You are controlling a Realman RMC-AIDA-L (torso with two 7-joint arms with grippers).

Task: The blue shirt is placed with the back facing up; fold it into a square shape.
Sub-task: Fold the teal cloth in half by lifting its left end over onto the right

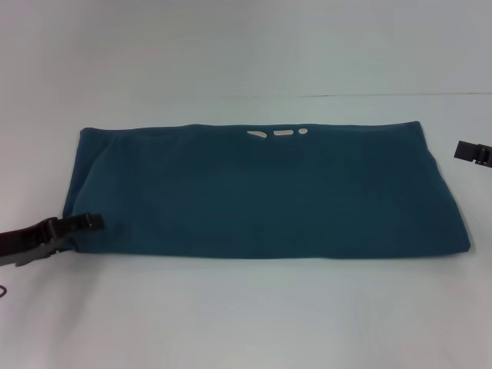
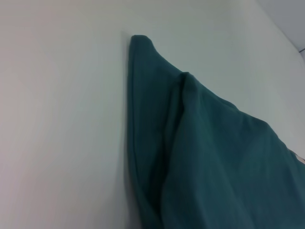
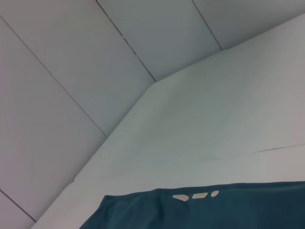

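Observation:
The blue shirt [image 1: 261, 192] lies flat on the white table [image 1: 246, 315] as a long, wide band, its fold edges toward me and away from me. Three small white gaps [image 1: 283, 132] show along its far edge. My left gripper [image 1: 91, 221] reaches in from the left and sits at the shirt's near-left corner, its tip over the cloth edge. In the left wrist view the shirt [image 2: 214, 157] shows layered folds running to a far corner. My right gripper [image 1: 473, 152] is just off the shirt's far-right corner, apart from the cloth. The right wrist view catches the shirt's far edge [image 3: 214, 210].
White tabletop surrounds the shirt on all sides. A thin seam line [image 1: 346, 96] crosses the table behind the shirt. Panelled walls [image 3: 71, 71] rise beyond the table's back edge.

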